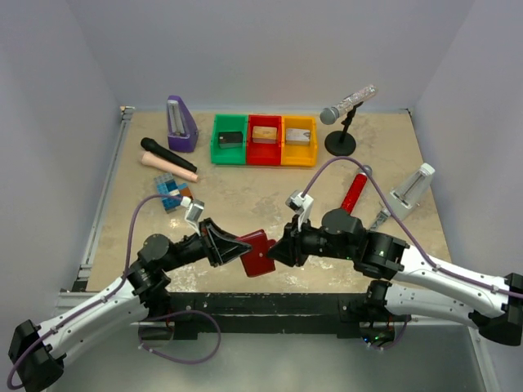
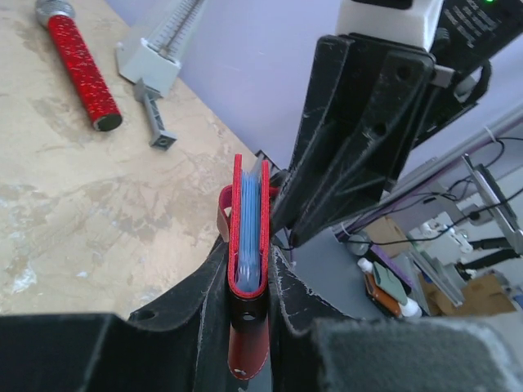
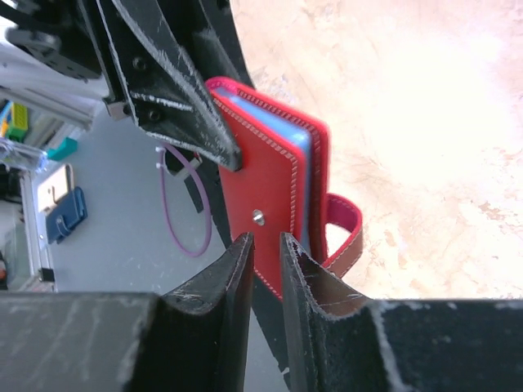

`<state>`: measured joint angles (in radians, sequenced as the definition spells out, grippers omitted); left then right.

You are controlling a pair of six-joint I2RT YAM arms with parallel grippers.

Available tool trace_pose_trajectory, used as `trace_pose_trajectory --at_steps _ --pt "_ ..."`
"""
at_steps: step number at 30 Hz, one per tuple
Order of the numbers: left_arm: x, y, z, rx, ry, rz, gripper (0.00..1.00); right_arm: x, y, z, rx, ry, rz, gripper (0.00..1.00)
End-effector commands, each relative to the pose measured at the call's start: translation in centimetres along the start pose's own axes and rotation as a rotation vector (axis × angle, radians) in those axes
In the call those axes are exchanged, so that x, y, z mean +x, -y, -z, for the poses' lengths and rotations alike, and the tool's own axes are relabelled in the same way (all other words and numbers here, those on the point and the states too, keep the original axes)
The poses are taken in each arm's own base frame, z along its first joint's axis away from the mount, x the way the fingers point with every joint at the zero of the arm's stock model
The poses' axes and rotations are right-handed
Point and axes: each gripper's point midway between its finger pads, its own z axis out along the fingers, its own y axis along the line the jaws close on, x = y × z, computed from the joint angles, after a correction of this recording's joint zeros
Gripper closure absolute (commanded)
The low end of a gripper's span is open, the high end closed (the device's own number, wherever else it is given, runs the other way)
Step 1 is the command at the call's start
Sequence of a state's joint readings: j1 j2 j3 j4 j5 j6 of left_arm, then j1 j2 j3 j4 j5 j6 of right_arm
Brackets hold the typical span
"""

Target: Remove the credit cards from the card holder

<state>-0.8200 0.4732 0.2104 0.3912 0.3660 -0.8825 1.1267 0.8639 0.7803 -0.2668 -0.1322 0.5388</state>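
The dark-red card holder (image 1: pixel 260 253) hangs above the table's near edge, between my two grippers. My left gripper (image 2: pixel 249 290) is shut on its folded end, and the snap tab sticks out toward my right gripper. In the left wrist view the holder (image 2: pixel 249 220) stands edge-on and shows its pale blue inner pockets. A thin grey edge sticks up beside the pockets. The credit cards are not plainly visible. My right gripper (image 3: pixel 265 245) is at the holder's red outer face (image 3: pixel 261 175), just below the snap stud. Its jaws stand a narrow gap apart, and I see nothing between them.
Green, red and yellow bins (image 1: pixel 214 145) holding small blocks stand at the back. Around them are a purple metronome (image 1: pixel 181 124), a black microphone (image 1: pixel 167 155), blue blocks (image 1: pixel 169 193) and a microphone on a stand (image 1: pixel 341 122). A red microphone (image 1: pixel 354 193) and a white clamp tool (image 1: pixel 413 186) lie on the right.
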Motion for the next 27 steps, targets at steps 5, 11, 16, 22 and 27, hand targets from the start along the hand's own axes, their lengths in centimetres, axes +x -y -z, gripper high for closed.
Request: trace_pose_trajectory --at_steps 5,11,16,22,27 --pt "-1.1 5.2 0.2 0.28 0.003 -0.04 1.0 -1.5 -0.4 1.9 -0.057 0.098 -0.028 0.76" --pt "-1.4 6.6 0.2 0.371 0.001 -0.04 1.0 -1.9 -1.1 2.6 -0.094 0.124 -0.035 0.72" --pt "-1.5 7.4 0.3 0.436 -0.005 -0.033 1.0 -2.4 -2.0 3.4 -0.147 0.157 -0.052 0.61" --pt "-2.0 8.7 0.5 0.504 -0.004 -0.035 1.0 -3.0 -2.5 4.3 -0.177 0.191 -0.062 0.53" --pt "-2.2 9.0 0.4 0.529 -0.011 -0.033 1.0 -3.6 -3.1 4.9 -0.214 0.219 -0.076 0.5"
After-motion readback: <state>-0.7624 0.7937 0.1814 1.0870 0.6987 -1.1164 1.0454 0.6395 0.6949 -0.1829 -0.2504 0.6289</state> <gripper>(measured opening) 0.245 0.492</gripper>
